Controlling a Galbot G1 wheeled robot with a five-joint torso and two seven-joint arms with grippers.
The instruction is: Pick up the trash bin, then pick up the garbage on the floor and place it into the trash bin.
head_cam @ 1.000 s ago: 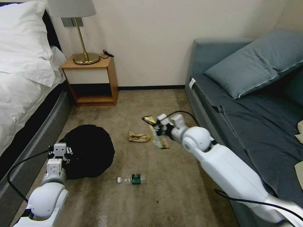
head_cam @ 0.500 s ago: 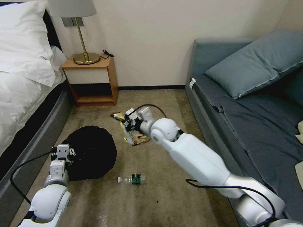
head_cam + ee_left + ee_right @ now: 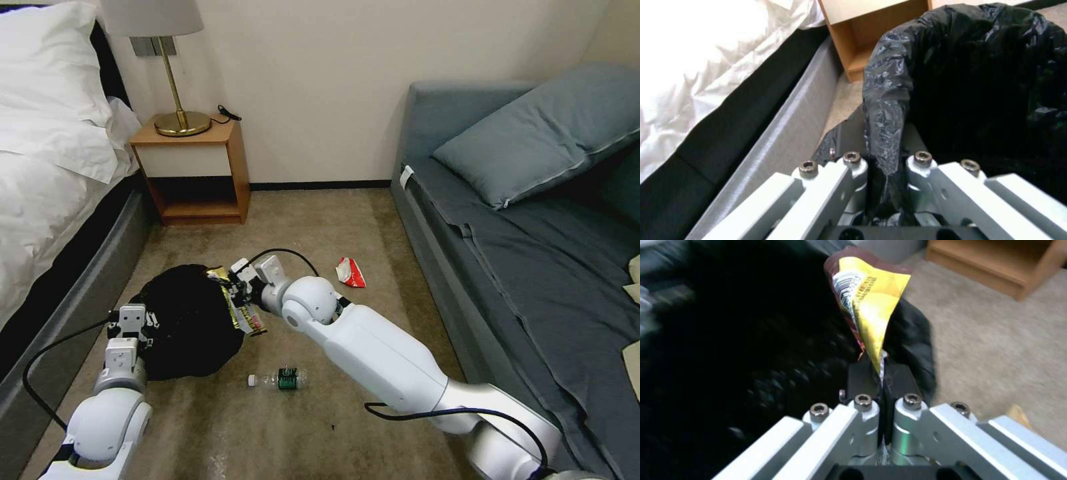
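Note:
The trash bin [image 3: 177,323], lined with a crinkly black bag, sits low on the left by the bed. My left gripper [image 3: 131,327] is shut on its left rim; in the left wrist view the fingers [image 3: 849,133] pinch the bag-covered rim [image 3: 885,110]. My right gripper [image 3: 235,293] is shut on the gold snack wrapper [image 3: 239,312], which hangs over the bin's right edge. In the right wrist view the wrapper [image 3: 871,306] sticks up from the shut gripper [image 3: 880,375] above the dark bin opening [image 3: 751,350]. A clear bottle [image 3: 280,380] and a red-and-white packet [image 3: 350,272] lie on the carpet.
The bed [image 3: 47,200] runs along the left, close to the bin. A wooden nightstand [image 3: 193,167] with a lamp stands at the back wall. A grey sofa [image 3: 533,233] lines the right side. Open carpet lies between them.
My right arm has swung left with the gold wrapper, from mid-floor to the bin's right edge. The red-and-white packet has come into view behind it. The left gripper keeps hold of the bin.

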